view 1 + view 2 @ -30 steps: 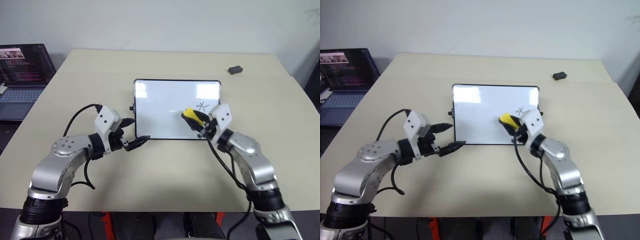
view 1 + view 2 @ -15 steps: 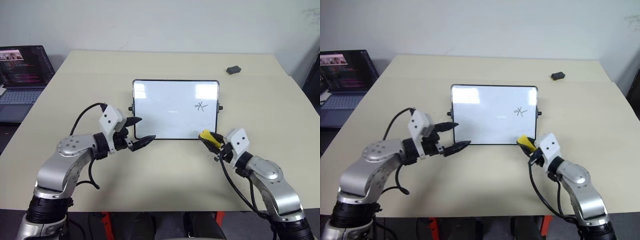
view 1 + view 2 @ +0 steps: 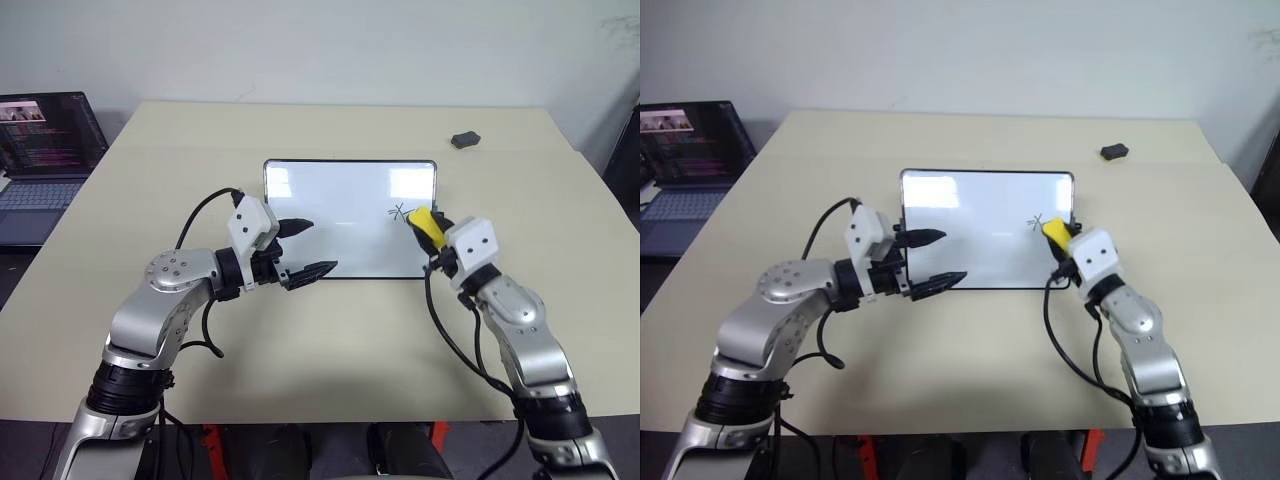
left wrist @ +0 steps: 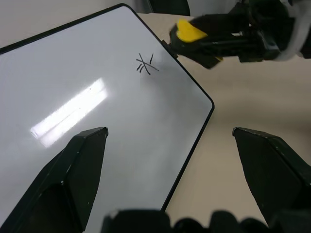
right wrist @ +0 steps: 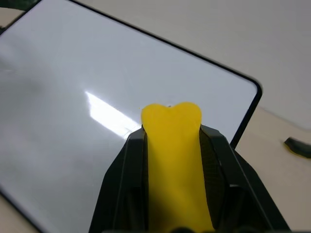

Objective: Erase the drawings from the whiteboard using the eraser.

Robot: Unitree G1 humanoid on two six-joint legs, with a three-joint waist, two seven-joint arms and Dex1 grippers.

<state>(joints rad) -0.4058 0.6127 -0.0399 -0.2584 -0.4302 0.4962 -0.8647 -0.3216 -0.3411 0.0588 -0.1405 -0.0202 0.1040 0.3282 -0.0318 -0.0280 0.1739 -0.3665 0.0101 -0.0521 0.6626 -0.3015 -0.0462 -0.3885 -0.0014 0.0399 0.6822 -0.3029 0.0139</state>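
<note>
The whiteboard point(image 3: 340, 205) stands tilted in the middle of the table. One small dark scribble, a drawing point(image 3: 400, 212), sits near its right edge. My right gripper point(image 3: 432, 240) is shut on the yellow eraser point(image 3: 422, 224), whose tip hovers just to the right of the scribble, at the board's right edge. The eraser point(image 5: 172, 155) juts out between the black fingers above the board point(image 5: 68, 92). My left gripper point(image 3: 318, 247) stands open over the board's near left part, one finger above the white surface, the other at the near frame. The scribble point(image 4: 146, 64) and eraser point(image 4: 190, 30) lie beyond it.
An open laptop point(image 3: 40, 150) sits on a lower surface to the left of the table. A small dark grey lump point(image 3: 463, 140) rests at the far right of the beige table point(image 3: 330, 340). Bare tabletop surrounds the board.
The right gripper, with the eraser, swung off the board's near right corner and has come back up beside the scribble. The left gripper moved right along the board's near edge.
</note>
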